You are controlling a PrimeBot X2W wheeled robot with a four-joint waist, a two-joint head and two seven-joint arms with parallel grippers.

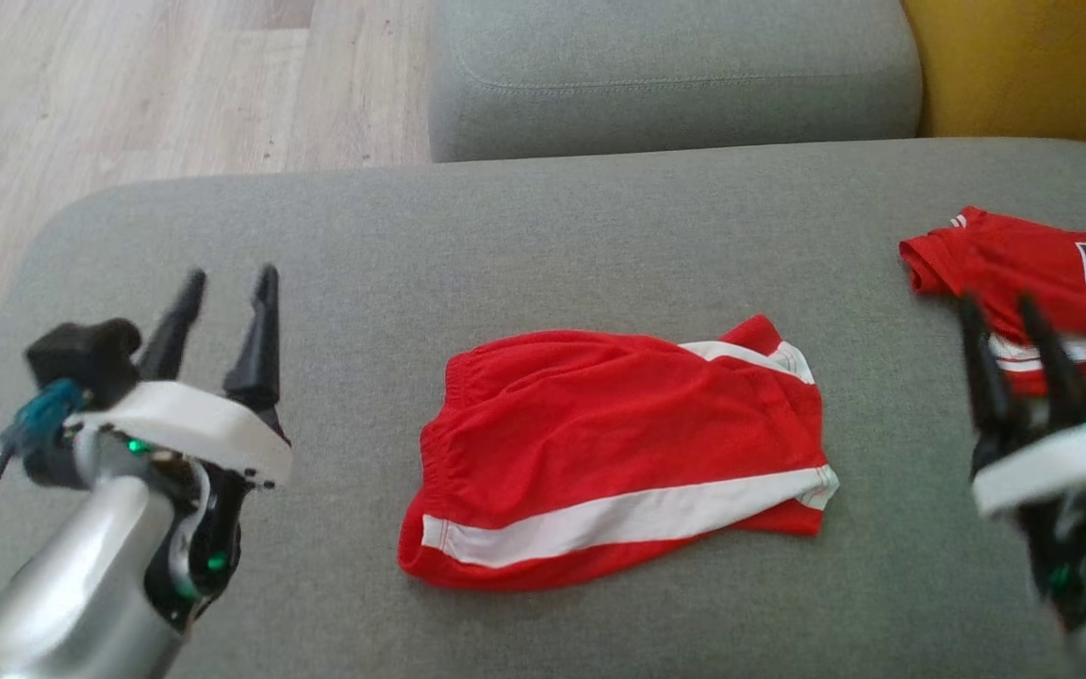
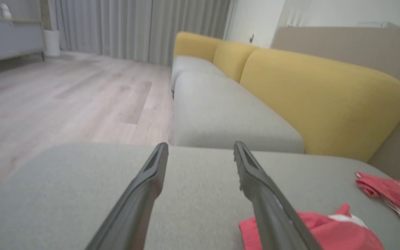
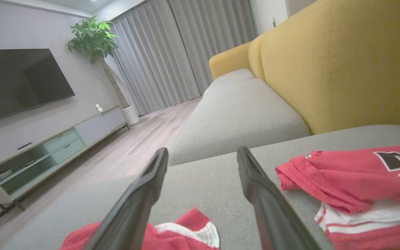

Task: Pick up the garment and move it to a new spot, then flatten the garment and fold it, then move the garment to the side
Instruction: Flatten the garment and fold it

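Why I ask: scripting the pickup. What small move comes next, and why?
Probably lower the open left gripper toward the left edge of the red fabric shorts with white stripes: they lie on the grey sofa cushion, clear of it and the right gripper.

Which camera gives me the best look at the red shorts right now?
The head view: the red shorts lie whole on the grey cushion, with waistband, white stripe and all edges visible. The left wrist view catches a corner at its lower right, cropped by the frame. The right wrist view shows a small part along its bottom edge.
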